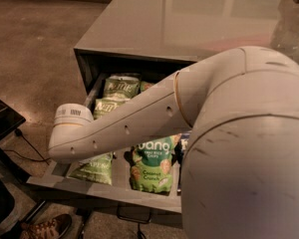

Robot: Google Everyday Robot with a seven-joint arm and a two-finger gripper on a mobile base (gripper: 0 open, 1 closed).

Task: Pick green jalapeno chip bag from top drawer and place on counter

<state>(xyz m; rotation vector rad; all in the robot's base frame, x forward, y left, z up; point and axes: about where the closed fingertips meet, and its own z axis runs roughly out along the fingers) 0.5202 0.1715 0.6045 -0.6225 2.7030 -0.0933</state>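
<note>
The top drawer [102, 187] stands pulled open under the glossy grey counter [189, 19]. In its left lane lie three light-green jalapeno chip bags: one at the back [122, 86], one in the middle [107, 106], one at the front [93, 166]. My arm reaches leftward across the drawer, and its wrist end [72, 128] hangs over the left lane between the middle and front bags. My gripper is hidden under the wrist end, so I do not see it.
A deeper-green "dang" bag [152, 166] lies in the middle lane, with a blue bag [183, 143] partly hidden to its right. The dark drawer pull [134, 215] sticks out in front. A black stand [2, 121] with a cable and a shoe [45, 227] are on the floor at left.
</note>
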